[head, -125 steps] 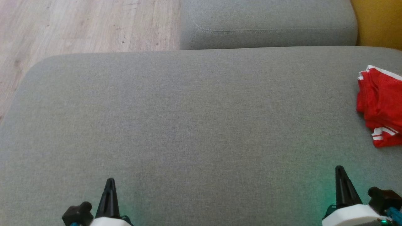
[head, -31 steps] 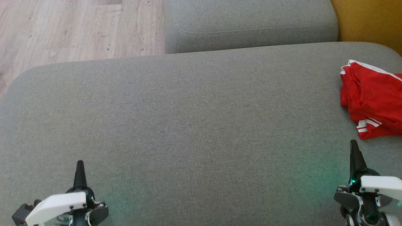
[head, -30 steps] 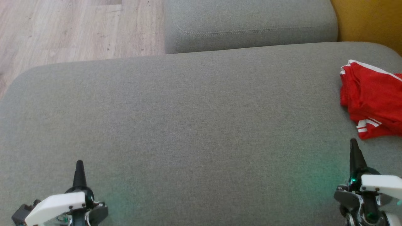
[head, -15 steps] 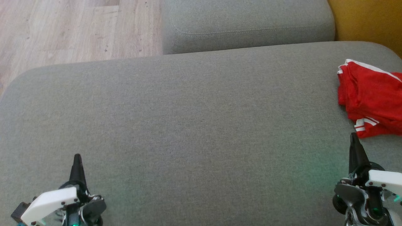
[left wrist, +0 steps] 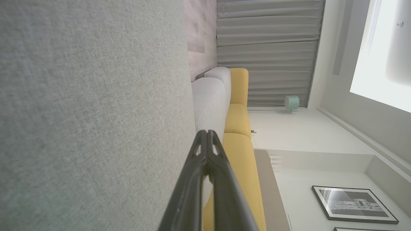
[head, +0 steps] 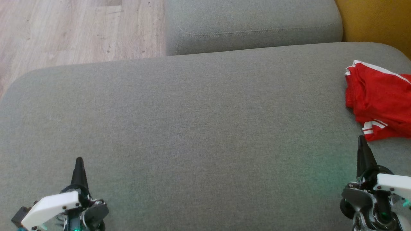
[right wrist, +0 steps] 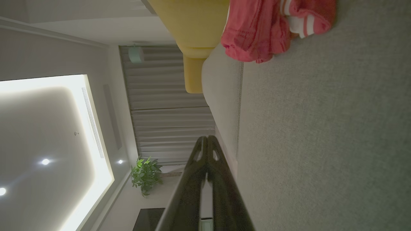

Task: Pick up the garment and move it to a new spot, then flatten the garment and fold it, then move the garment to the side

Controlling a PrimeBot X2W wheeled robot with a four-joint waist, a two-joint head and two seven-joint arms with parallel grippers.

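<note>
Garment (head: 380, 99) folded at cushion (head: 205, 128) far right, nr R claw (head: 361, 138); L claw (head: 79, 159) well apart. Both claws pinched closed, empty. Fits pre-pickup or already set aside; can't tell.

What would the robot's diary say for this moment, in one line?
left claw: shut, empty | right claw: shut, empty, close to garment, not touching | garment: red, folded, right edge of cushion

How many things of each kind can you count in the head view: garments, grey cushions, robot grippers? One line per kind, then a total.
Garments: 1, the red garment
Grey cushions: 2, the large cushion and the small cushion
Grippers: 2, the left gripper and the right gripper
Total: 5
</note>
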